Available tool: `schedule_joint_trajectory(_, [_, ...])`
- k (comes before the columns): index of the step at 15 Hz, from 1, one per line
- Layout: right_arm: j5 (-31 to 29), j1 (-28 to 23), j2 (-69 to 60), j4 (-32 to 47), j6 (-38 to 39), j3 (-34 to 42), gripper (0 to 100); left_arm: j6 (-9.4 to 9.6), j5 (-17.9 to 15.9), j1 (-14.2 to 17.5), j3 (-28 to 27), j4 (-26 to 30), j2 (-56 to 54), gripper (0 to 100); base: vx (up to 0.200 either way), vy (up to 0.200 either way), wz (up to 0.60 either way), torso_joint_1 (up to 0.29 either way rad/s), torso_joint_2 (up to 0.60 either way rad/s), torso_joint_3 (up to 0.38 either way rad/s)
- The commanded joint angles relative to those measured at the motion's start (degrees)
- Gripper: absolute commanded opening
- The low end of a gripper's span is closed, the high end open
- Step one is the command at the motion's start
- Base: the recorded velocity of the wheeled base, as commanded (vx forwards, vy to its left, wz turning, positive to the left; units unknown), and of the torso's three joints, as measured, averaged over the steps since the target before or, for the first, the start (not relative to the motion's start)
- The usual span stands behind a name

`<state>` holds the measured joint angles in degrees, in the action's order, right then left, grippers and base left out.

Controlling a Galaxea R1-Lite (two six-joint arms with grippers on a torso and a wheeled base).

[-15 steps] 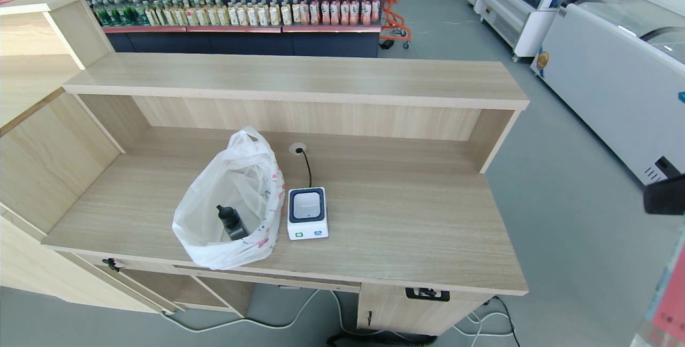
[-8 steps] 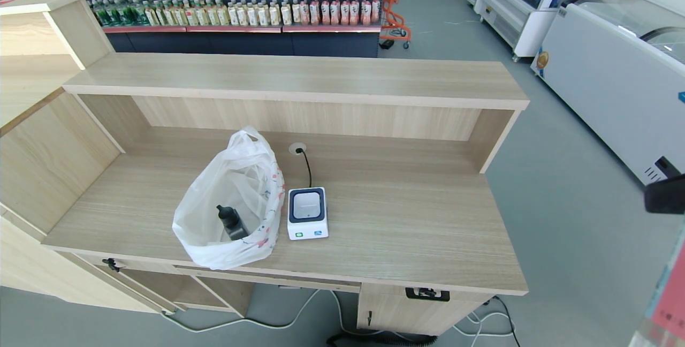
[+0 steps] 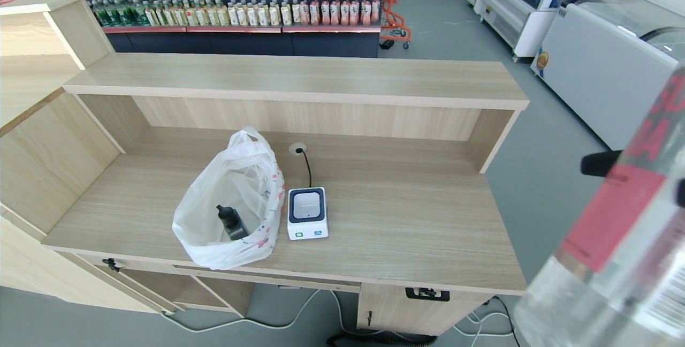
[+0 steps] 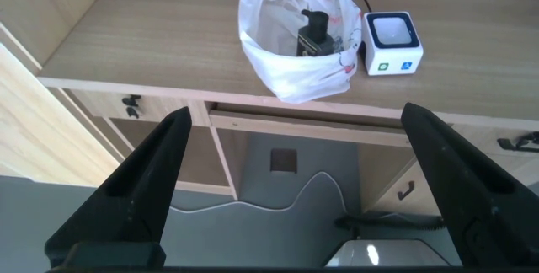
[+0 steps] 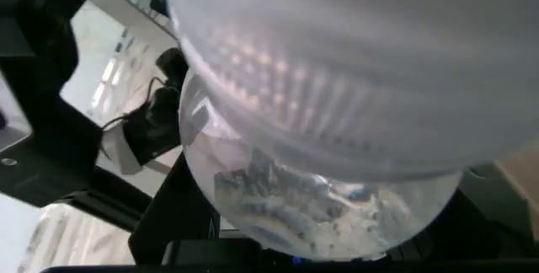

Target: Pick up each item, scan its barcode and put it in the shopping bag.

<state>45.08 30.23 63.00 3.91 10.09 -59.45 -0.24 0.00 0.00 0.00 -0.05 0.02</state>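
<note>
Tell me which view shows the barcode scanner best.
The head view: the barcode scanner sits unobstructed on the counter beside the shopping bag, window facing up. The left wrist view catches it farther off, beyond the open left gripper. The right wrist view faces the held clear bottle instead.

Head camera overlooks the counter (image 3: 401,229) — left wrist shares it; right wrist hugs bottle (image 5: 337,79).
</note>
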Motion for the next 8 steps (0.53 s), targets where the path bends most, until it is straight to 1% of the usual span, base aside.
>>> schedule_joint_trajectory(1, [-14.76,-0.79,3.71,-0.57,-13.87,5.05,0,-0.02,0.0,0.0,0.0,-0.04,0.06,100,0.0,0.0,0.0,0.0,0.0,0.0])
schedule_joint_trajectory(2, [-20.91,-4.57,4.85,-2.24,-22.13,7.95,0,-0.02,0.0,0.0,0.0,-0.04,0.06,100,0.0,0.0,0.0,0.0,0.0,0.0])
schedule_joint_trajectory(3, [-24.6,-9.4,5.91,-6.55,-30.22,10.94,0,-0.02,0.0,0.0,0.0,-0.04,0.06,100,0.0,0.0,0.0,0.0,0.0,0.0])
schedule_joint_trajectory(4, [-28.91,-12.92,7.22,-10.59,-36.72,13.05,0,-0.02,0.0,0.0,0.0,-0.04,0.06,100,0.0,0.0,0.0,0.0,0.0,0.0])
schedule_joint_trajectory(5, [-35.06,-15.91,9.25,-17.01,-44.81,16.04,0,-0.02,0.0,0.0,0.0,-0.04,0.06,100,0.0,0.0,0.0,0.0,0.0,0.0])
schedule_joint_trajectory(6, [-36.12,-16.79,9.95,-20.61,-45.95,17.53,0,-0.02,0.0,0.0,0.0,-0.04,0.06,100,0.0,0.0,0.0,0.0,0.0,0.0])
schedule_joint_trajectory(8, [-37.17,-17.4,11.0,-22.81,-47.18,17.88,0,-0.02,0.0,0.0,0.0,-0.04,0.06,100,0.0,0.0,0.0,0.0,0.0,0.0])
